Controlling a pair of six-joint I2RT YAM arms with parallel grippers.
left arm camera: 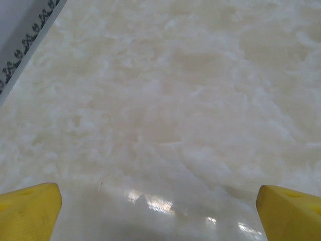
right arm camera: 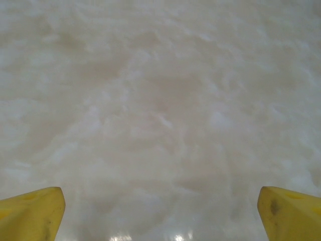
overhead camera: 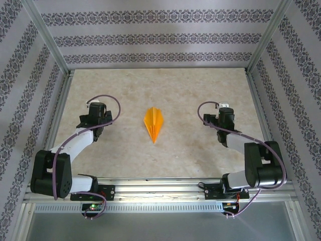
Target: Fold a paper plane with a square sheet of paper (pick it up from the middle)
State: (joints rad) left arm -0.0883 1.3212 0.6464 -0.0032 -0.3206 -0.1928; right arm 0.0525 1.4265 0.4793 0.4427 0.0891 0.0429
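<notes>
Folded paper plane [overhead camera: 154, 123] lies mid-table [overhead camera: 190, 85], tip toward the arm bases, well apart from both arms. Left gripper [left arm camera: 159, 203] and right gripper [right arm camera: 160, 206]: jaws wide, empty. Folding looks complete; next, probably park the 2 arms.

Folds of the paper plane [overhead camera: 153, 123] too small to tell, left of it the left gripper [left arm camera: 159, 213], right of it the right gripper; in the wrist views yellow fingertips [left arm camera: 27, 211] cut off at the bottom corners, blurred wall strip [left arm camera: 15, 30] clipped at the edge.
</notes>
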